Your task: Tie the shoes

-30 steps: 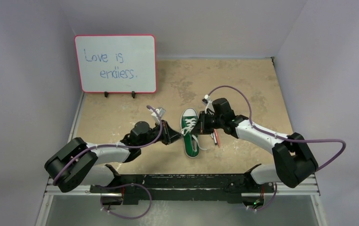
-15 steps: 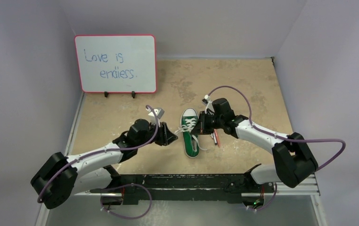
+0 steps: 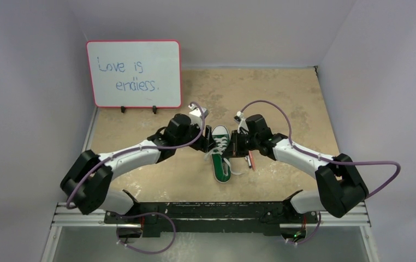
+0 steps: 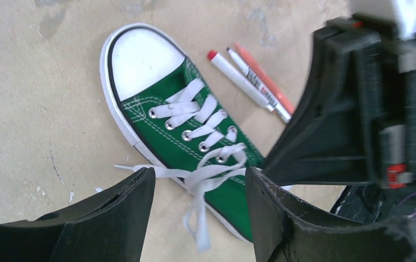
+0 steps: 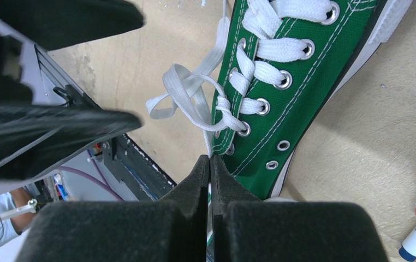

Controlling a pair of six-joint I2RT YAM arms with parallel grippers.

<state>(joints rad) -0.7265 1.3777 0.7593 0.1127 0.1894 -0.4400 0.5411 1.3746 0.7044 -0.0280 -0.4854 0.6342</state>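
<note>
We record: tan table [image 3: 282, 93]; whiteboard [image 3: 134, 73], far left; green sneaker [image 3: 220, 155], mid-table between arms, toe away; left gripper [image 4: 200, 177], jaws apart; right gripper [image 5: 210, 159], pinching white lace [image 5: 186, 90]; pens [image 4: 249, 82] beside sneaker.

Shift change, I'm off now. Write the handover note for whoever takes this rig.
Left tool: open, its fingers either side of the loose white laces, gripping nothing.
Right tool: shut on one strand of the laces near the shoe's opening.
Green sneaker: lies on the table between both tools; pens lie beside it.
Done: one strand is held and the ends are loosely looped.
Left: no bow is visible, so form and tighten it.
</note>
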